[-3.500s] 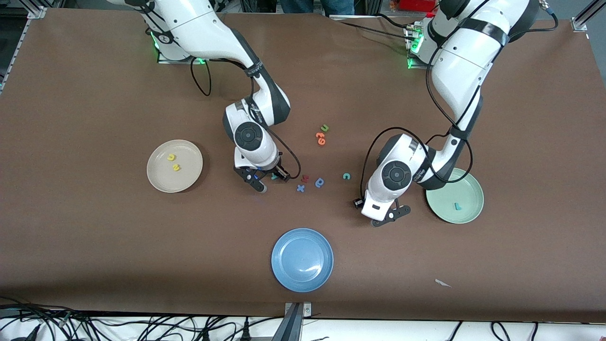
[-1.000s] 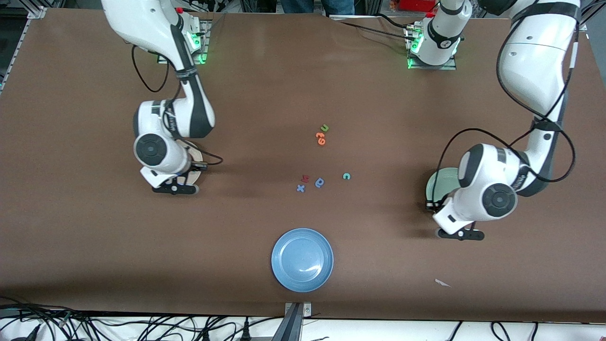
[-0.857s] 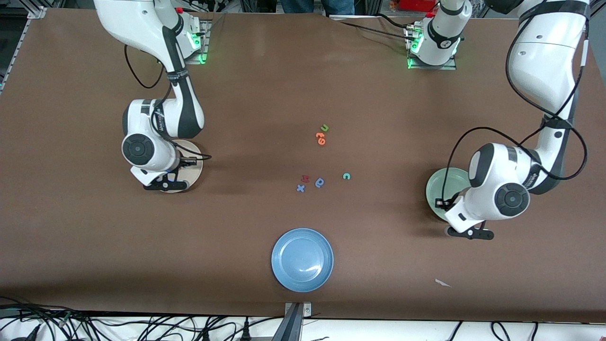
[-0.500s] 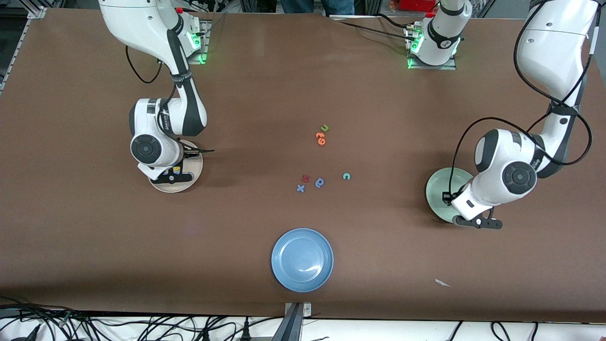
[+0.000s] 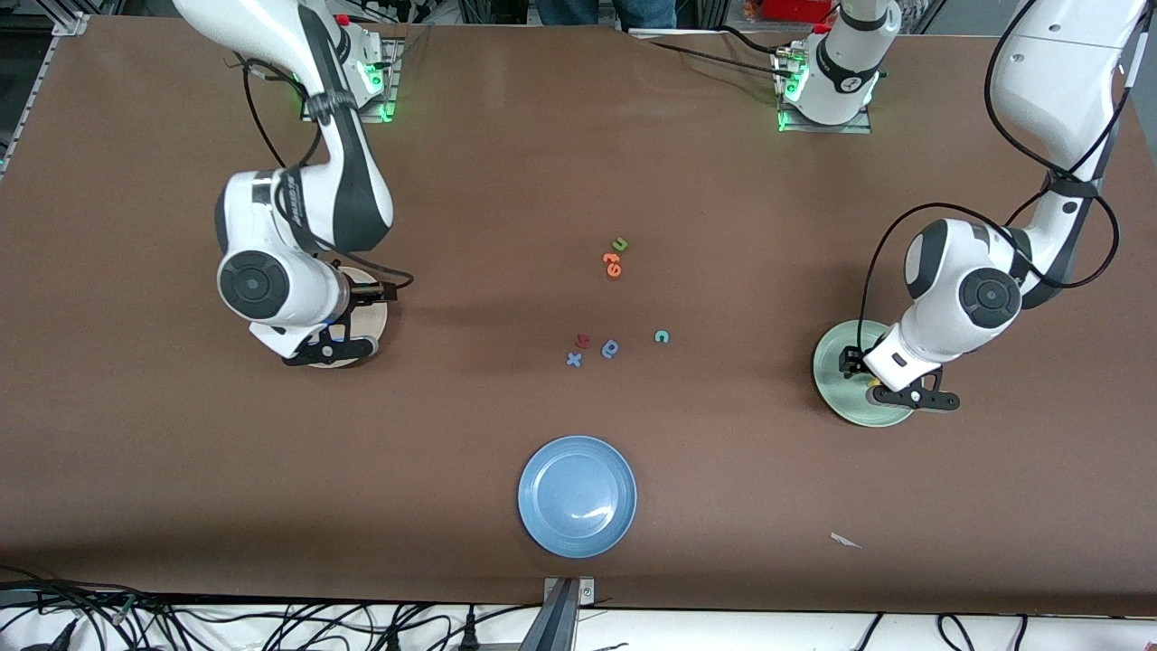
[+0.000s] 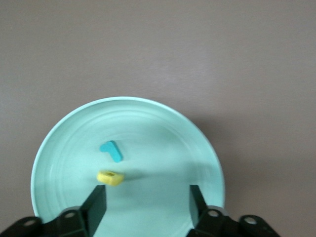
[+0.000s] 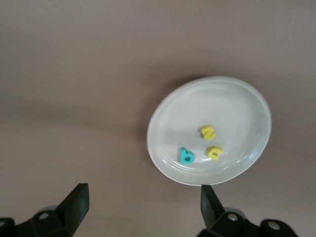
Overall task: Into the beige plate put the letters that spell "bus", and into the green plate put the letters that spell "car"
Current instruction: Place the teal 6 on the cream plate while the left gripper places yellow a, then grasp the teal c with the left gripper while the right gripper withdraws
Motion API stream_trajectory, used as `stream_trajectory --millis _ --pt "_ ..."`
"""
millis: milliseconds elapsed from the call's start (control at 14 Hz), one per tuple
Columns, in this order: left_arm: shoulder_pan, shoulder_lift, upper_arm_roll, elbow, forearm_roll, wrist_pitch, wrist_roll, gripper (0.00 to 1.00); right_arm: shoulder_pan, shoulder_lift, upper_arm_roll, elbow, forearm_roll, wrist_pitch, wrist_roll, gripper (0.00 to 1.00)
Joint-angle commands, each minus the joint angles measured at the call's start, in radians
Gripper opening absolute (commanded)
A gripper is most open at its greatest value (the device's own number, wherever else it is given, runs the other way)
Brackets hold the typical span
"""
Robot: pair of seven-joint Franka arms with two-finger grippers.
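The beige plate (image 7: 232, 113) holds a teal b (image 7: 187, 156), a yellow s (image 7: 209, 132) and a yellow u (image 7: 215, 152). My right gripper (image 7: 143, 205) hangs open and empty above that plate's edge (image 5: 372, 316), with the hand (image 5: 330, 348) covering most of it in the front view. On the green plate (image 6: 163, 148) lie a teal r (image 6: 111, 150) and a yellow a (image 6: 109, 177). My left gripper (image 6: 146, 207) is open over it (image 5: 833, 380), the a just off one fingertip (image 6: 97, 203). A teal c (image 5: 662, 336) lies mid-table.
Near the c lie a blue looped letter (image 5: 611, 348), a red letter (image 5: 583, 341) and a blue x (image 5: 574, 359). A green u (image 5: 620, 244) and orange letters (image 5: 613, 264) lie farther from the camera. The blue plate (image 5: 577, 496) sits near the front edge, beside a white scrap (image 5: 845, 540).
Both grippers have opened. The teal b now lies in the beige plate and the yellow a in the green plate. The left gripper moved in over the green plate.
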Motion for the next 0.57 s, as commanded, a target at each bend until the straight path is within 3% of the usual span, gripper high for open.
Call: stream_trajectory --millis 0,143,286,500 --pt "-0.024 -0.022 -0.081 0.036 0.005 -0.079 -0.091 1.0 -0.006 0.019 -0.007 0.135 0.003 -0.05 0.012 1.0" --pt "-0.098 -0.01 -0.099 0.038 0.005 -0.081 -0.195 1.0 -0.011 -0.027 -0.019 0.172 0.002 -0.049 0.009 1.0" --pt "-0.178 0.013 -0.099 0.05 0.005 -0.08 -0.245 1.0 -0.07 -0.07 0.011 0.221 -0.007 -0.043 0.009 1.0" --pt "-0.289 0.085 -0.098 0.116 0.005 -0.096 -0.295 0.99 -0.274 -0.177 0.196 0.213 -0.088 -0.081 0.003 1.0"
